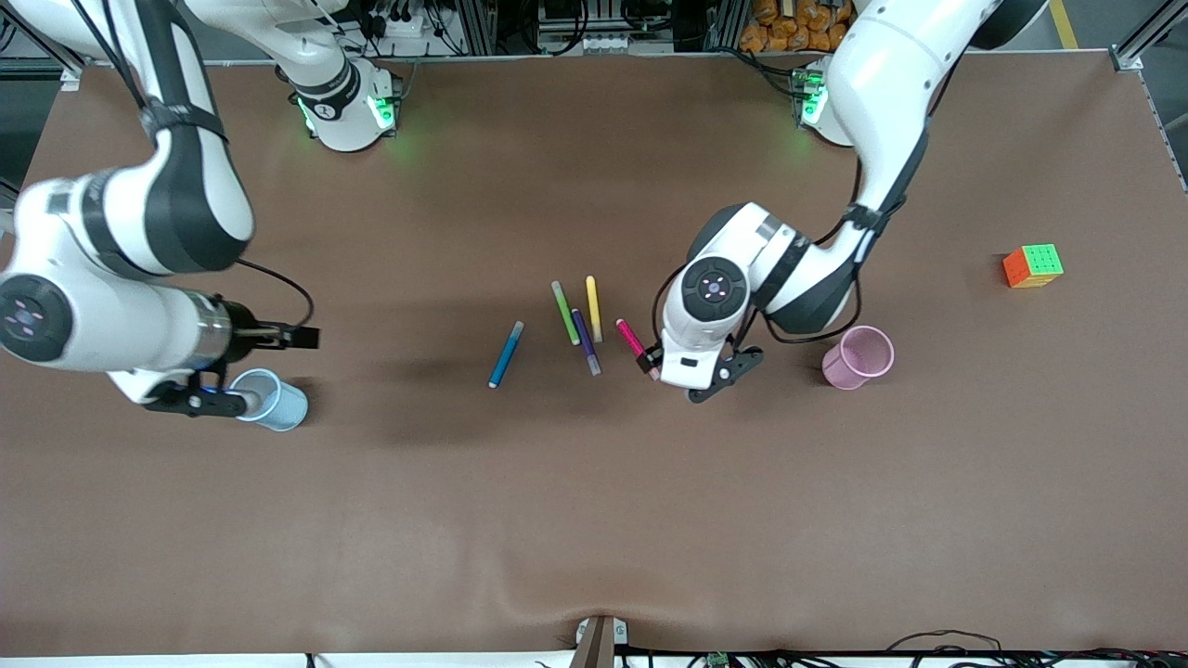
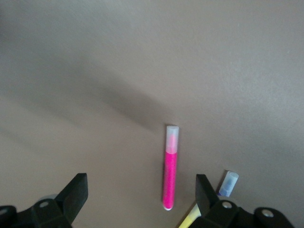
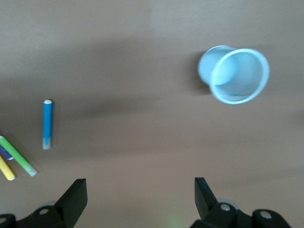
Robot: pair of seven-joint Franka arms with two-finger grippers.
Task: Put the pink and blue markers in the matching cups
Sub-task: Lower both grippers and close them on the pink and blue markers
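Brown table (image 1: 594, 520): pink marker (image 1: 634, 343) lay flat, pale cap toward the camera, under the wide-open, empty left gripper (image 2: 141, 190); right gripper (image 3: 141, 190) gaped empty by the blue cup (image 1: 278, 401).

Left pincer (image 2: 141, 190) open, lowered, right pincer (image 3: 140, 192) open, raised

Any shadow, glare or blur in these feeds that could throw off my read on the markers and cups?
Front view: even light, no glare; soft arm shadows darken the table near the blue marker, and the pink marker shows clearly. Left wrist view: slightly soft, a diagonal shadow, pink marker plain between the open left gripper's fingers. Right wrist view: mildly blurred, the blue cup fuzzy-edged; right gripper open.
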